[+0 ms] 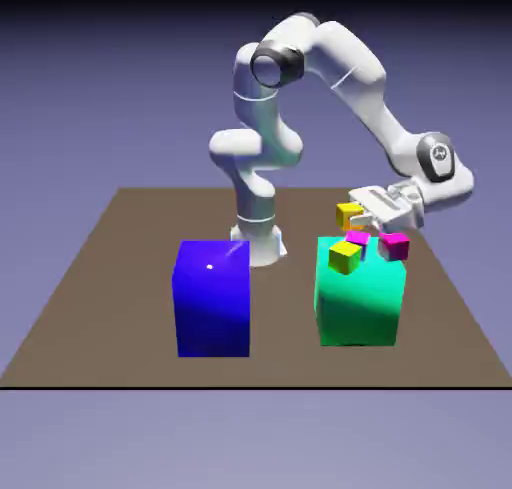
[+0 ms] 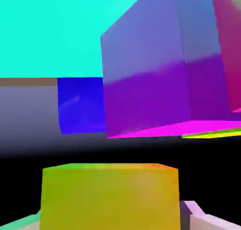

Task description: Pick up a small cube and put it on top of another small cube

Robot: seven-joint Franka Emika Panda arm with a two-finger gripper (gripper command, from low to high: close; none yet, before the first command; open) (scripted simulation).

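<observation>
My gripper (image 1: 354, 215) is shut on a small cube (image 1: 349, 215), golden yellow, held in the air over the big teal block (image 1: 360, 297). In the hand view that small cube (image 2: 110, 196) fills the bottom between my fingertips (image 2: 192, 215). A second small yellow cube (image 1: 344, 256) rests on the teal block's top near its front left corner, just below the held one and apart from it. In the hand view only a thin yellow-green sliver (image 2: 207, 135) shows under a magenta cube.
Two small magenta cubes (image 1: 357, 239) (image 1: 394, 245) sit on the teal block beside the yellow one. One magenta cube (image 2: 155, 83) looms large in the hand view. A big blue block (image 1: 212, 297) (image 2: 80, 104) stands on the brown table (image 1: 110, 277) at the exterior view's left.
</observation>
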